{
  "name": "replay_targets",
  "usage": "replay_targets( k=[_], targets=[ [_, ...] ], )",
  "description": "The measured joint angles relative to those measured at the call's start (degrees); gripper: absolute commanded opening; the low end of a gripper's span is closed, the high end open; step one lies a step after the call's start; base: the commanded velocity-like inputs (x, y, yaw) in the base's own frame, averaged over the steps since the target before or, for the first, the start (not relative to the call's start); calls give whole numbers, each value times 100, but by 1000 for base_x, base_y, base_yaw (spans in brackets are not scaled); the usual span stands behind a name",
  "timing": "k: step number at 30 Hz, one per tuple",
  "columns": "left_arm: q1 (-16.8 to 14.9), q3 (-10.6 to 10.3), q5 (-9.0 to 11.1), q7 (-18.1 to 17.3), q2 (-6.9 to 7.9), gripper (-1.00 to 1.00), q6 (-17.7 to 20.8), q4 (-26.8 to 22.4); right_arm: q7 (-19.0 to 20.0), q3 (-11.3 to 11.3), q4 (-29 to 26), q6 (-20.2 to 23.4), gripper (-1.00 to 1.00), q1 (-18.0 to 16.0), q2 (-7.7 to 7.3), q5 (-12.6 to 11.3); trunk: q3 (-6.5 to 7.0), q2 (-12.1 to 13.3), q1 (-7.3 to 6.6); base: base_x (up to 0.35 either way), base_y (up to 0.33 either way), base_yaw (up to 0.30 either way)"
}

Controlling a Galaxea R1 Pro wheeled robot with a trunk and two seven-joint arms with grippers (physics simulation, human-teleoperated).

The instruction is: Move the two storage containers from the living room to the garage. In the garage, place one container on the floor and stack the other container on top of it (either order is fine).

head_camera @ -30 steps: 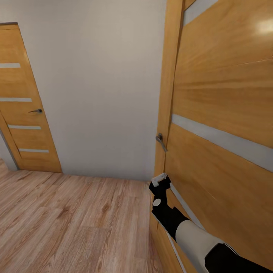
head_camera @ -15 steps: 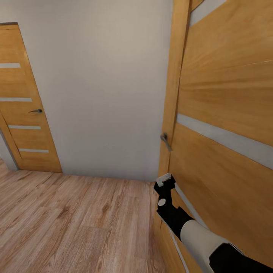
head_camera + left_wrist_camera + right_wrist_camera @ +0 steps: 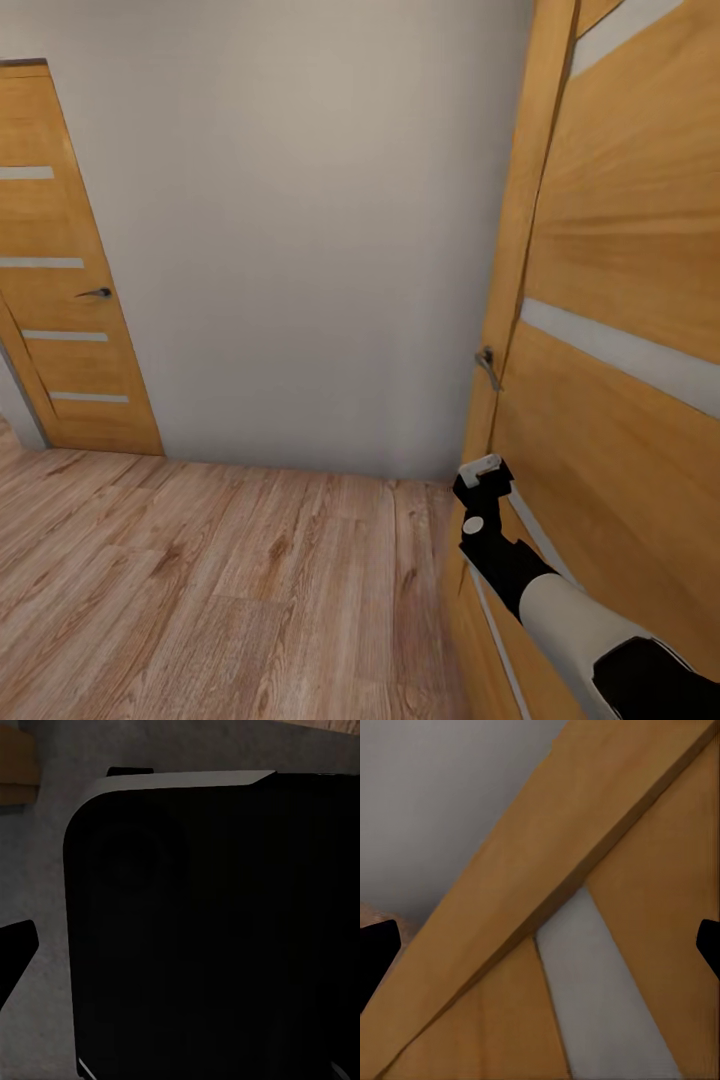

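The two storage containers are out of view. I face a hallway corner with a light wood plank floor (image 3: pixel 200 570). My right gripper (image 3: pixel 483 468) rests against the edge of an orange wooden door (image 3: pixel 620 250), just below its metal handle (image 3: pixel 487 365). In the right wrist view its dark fingertips (image 3: pixel 375 952) stand far apart with the door's wood and a grey stripe (image 3: pixel 592 997) close in front, nothing held. In the left wrist view one fingertip (image 3: pixel 15 949) sits far out at the picture's side, beside a black part of my body (image 3: pixel 210 930).
A plain grey-white wall (image 3: pixel 300 250) closes the hallway ahead. A second orange door (image 3: pixel 60 300) with a dark handle (image 3: pixel 97 292) stands shut at the left. The wood floor runs open toward the left and the front.
The door at the right has swung further away to the right, its edge and handle shifting right. My right gripper has moved right with it. The left door and wall have not shifted.
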Motion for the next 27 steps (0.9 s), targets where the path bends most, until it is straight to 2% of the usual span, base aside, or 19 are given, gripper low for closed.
replay_targets(
  k=[3, 8, 10, 19, 27],
  targets=[
    [0, 0, 0, 0, 0, 100, 0, 0, 4, -127, -26, -7, 100, -1, -167, 0, 0, 0, 0, 0, 0, 0],
    [2, 1, 0, 0, 0, 100, 1, -1, -21, -500, -73, -4, 100, -20, -481, -5, 0, 0, 0, 0, 0, 0],
    [0, 1, 0, 0, 0, 100, 0, 0, 11, -525, -82, -12, 100, -25, -553, -7, -1, 0, 0, 0, 0, 0],
    [0, 2, 0, 0, 0, 100, 0, -1, 11, -642, -85, -82, 100, -32, -517, -14, -1, 0, 0, 0, 0, 0],
    [0, 3, 0, 0, 0, 100, 0, -1, 2, -658, -90, -117, 100, -34, -520, 14, -1, -1, 0, 0, 0, 0]
  ],
)
